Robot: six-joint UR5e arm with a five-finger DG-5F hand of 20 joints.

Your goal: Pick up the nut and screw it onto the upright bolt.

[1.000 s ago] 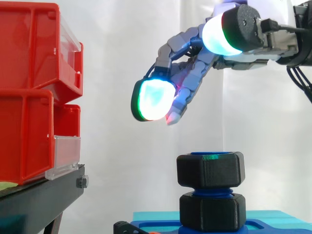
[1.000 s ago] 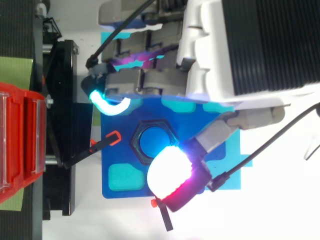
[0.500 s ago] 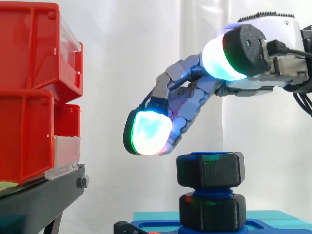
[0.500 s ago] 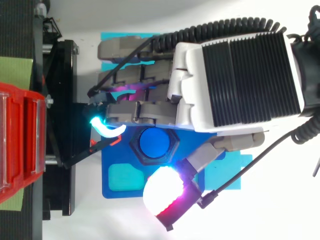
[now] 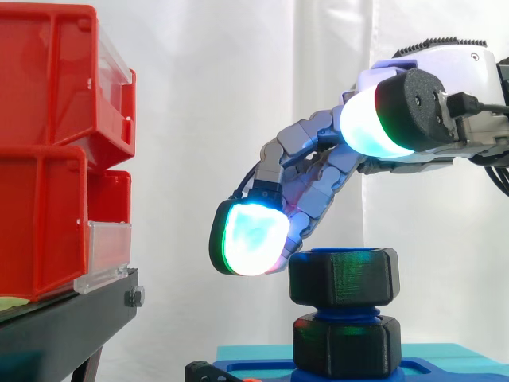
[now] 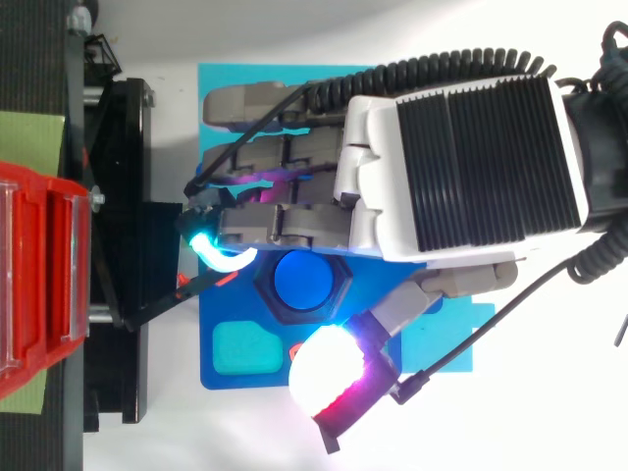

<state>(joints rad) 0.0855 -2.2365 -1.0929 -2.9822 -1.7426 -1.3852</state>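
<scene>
Holds robot hand open, empty, fingers loosely extended and sloping down-left, thumb splayed apart. Rests one glowing fingertip just beside the black nut. Shows that nut seated atop the upright blue bolt, above a second nut.

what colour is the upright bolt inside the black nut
Blue; the upright bolt shows best in the top view.

The hand hides much of the blue base; red bins are cropped left.
</scene>
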